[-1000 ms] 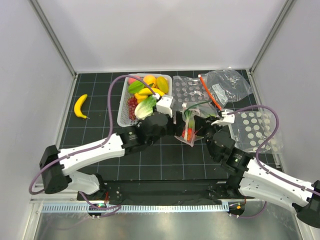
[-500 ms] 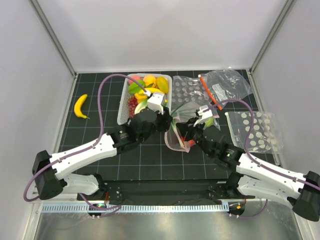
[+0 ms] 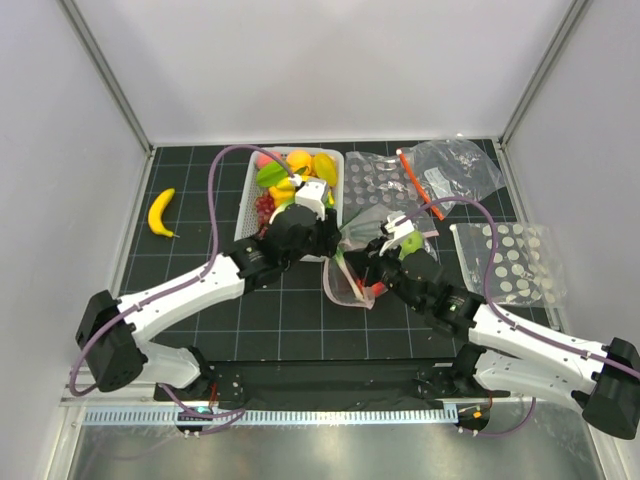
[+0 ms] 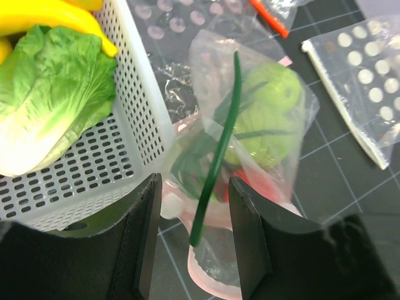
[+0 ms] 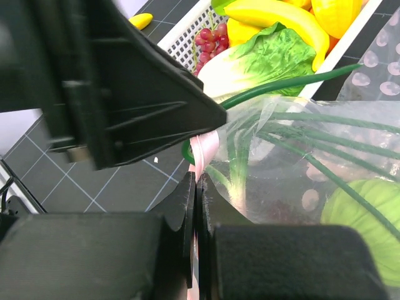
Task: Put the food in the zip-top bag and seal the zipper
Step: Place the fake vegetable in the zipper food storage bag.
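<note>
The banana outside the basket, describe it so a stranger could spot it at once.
Find the white mesh basket at the back of the black gridded table. Left of it, near the table's edge, lies a yellow banana. It alone sits bare on the table; the other yellow fruit is piled in the basket.

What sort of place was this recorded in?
Probably a lab robot workcell: white enclosure panels on metal framing, a black gridded mat, and toy food in a white mesh basket.

Left pincer [image 4: 194, 181] spread; right pincer [image 5: 195, 182] pinched shut
</note>
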{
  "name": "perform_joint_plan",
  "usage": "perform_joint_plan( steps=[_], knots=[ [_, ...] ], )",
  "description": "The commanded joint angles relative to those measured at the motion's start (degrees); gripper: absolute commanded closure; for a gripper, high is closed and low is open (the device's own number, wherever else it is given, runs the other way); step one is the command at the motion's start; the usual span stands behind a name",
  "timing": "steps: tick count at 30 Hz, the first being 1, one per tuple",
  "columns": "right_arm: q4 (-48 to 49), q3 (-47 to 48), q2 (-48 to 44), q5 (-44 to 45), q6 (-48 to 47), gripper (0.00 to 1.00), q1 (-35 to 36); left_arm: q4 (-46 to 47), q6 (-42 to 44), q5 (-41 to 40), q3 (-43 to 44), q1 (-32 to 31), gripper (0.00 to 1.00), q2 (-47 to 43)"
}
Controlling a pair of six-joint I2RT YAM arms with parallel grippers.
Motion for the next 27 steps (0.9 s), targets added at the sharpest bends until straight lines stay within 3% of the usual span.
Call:
perform_joint_plan(
  steps=[1,4,7,8,9,13,20,27],
  knots=[
    [4.0,2.6,0.0,-0.8,-0.6,0.99,0.0,-2.4,-1.4,3.4,3.4,1.1,0.50,2.5],
    [3.7,2.7,0.0,0.4,-0.6,0.99,0.0,-3.4,-2.0,5.1,5.4,1.2,0.56,4.8],
    [3.5,2.6,-0.2,1.0,-0.2,0.99,0.0,-5.7,-1.9,5.5,6.6,1.2,0.80,6.1],
    [3.5,2.6,-0.3,1.3,0.0,0.99,0.0,-5.8,-2.0,5.1,6.3,1.3,0.95,5.7],
    [3.4,2.6,-0.1,2.4,0.2,0.99,0.0,-5.6,-2.1,4.4,5.9,1.2,1.00,4.5],
    [-0.1,3.9,1.1,9.6,2.5,0.99,0.0,-2.5,-2.4,2.2,2.5,1.2,1.00,0.1],
    [-2.3,3.7,1.3,22.0,7.4,0.99,-0.1,2.6,-3.9,8.1,-0.8,1.1,1.00,-1.7],
    [-5.9,5.4,3.5,24.9,10.5,0.99,-2.2,4.4,-3.6,11.6,-1.4,0.9,1.00,-1.5]
  ],
)
